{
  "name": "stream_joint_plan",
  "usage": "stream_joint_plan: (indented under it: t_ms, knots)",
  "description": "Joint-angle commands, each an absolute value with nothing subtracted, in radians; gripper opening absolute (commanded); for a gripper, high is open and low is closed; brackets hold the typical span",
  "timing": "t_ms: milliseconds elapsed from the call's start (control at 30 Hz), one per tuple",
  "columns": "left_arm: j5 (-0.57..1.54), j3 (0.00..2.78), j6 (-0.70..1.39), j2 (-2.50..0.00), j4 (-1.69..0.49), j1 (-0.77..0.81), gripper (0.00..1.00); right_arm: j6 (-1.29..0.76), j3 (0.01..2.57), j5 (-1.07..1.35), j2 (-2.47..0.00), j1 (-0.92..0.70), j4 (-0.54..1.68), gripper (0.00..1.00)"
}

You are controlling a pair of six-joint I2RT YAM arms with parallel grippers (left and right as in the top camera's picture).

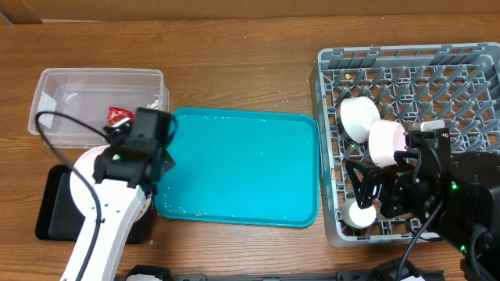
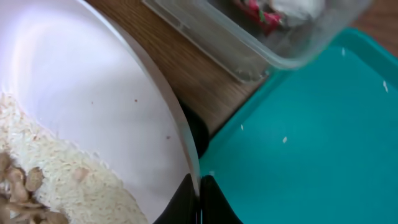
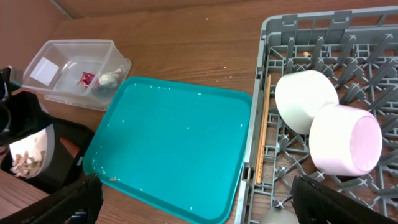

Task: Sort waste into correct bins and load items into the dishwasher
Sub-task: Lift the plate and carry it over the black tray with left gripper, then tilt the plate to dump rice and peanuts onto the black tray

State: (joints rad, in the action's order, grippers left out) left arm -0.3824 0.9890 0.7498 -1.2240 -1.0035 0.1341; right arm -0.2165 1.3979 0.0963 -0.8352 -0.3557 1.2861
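- My left gripper (image 2: 200, 200) is pinched together on the rim of the plate (image 2: 93, 93), holding it at the near left over the black tray (image 1: 48, 209). I judge the edge grip is meant to let the plate tip, so the rice and peanut shells (image 2: 18, 186) slide into that tray.
- My right gripper (image 3: 196, 190) has its fingers spread wide with nothing between them. It hovers over the near left part of the dish rack (image 1: 332, 70), probably waiting for the plate.
- 2 bowls (image 3: 305, 99) lean on their sides among the pegs, I'd guess so they drain. The chopsticks (image 3: 264, 130) lie along the rack's left wall.
- The tub (image 1: 55, 86) at the far left holds the red wrapper (image 3: 85, 79) and the paper ball (image 3: 109, 78). The teal tray (image 1: 242, 164) in the middle carries only specks.
- Overhead, my left arm covers most of the plate and the black tray, so I cannot tell how far the plate is tilted.
- A small orange shape on the black tray may be the carrot, but it is too small to tell.
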Motion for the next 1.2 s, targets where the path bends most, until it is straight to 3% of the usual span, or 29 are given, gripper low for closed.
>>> stream_joint_plan:
  t_ms: [0, 433, 1167]
  knots:
    - [-0.338, 0.910, 0.652, -1.177, -0.900, 0.039, 0.04, -0.221, 1.411, 0.091, -0.830, -0.358, 1.282, 1.00]
    - [-0.101, 0.851, 0.631, -1.097, -0.746, -0.135, 0.04, -0.221, 1.411, 0.091, -0.830, -0.358, 1.282, 1.00]
    - [0.157, 0.618, 0.560, -0.687, -0.650, -0.337, 0.04, -0.221, 1.411, 0.091, -0.830, -0.358, 1.282, 1.00]
